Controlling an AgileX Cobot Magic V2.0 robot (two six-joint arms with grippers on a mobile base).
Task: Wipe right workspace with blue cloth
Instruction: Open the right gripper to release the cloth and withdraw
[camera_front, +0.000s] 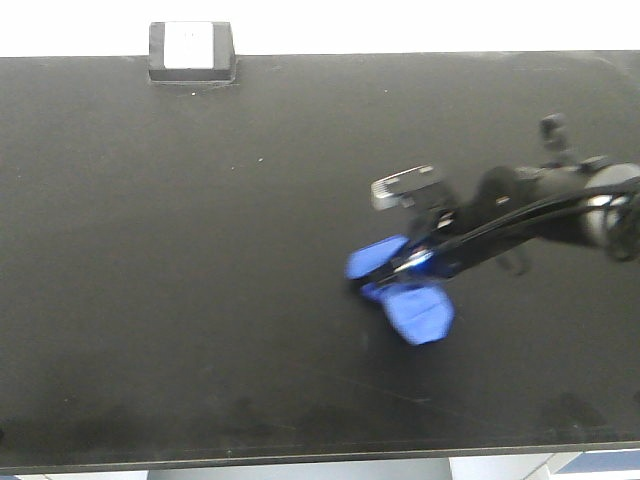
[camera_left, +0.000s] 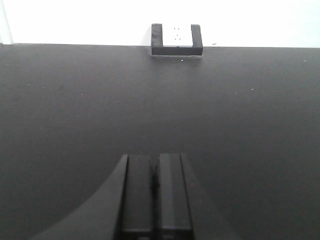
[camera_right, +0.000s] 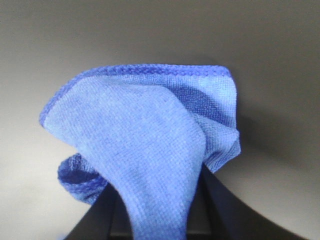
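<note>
We have the blue cloth (camera_front: 405, 290) in hand: the right end effector (camera_front: 405, 272) is clamped on it, and the right wrist view shows the fabric (camera_right: 150, 150) bunched and pinched between the two fingers, folds spilling out on both sides. In the front view the cloth sits at the tip of the right arm, over the right half of the black table (camera_front: 200, 250), roughly mid-depth, lobes spread either side of the grip. We can't tell for sure whether it is pressed onto the surface or just above it; it looks at or near contact.

The left end effector (camera_left: 156, 200) has its fingers together, holding nothing, parked over bare table and facing the small black-and-white block (camera_left: 176, 39) at the far edge. It's out of the job.

Our read: pickup is done, wiping is either starting or mid-stroke. The table shows no clear wipe marks, so we can't judge coverage. Faint smudges near the front edge (camera_front: 260, 410) look untouched. Most of the right-side sweep is probably still left.
</note>
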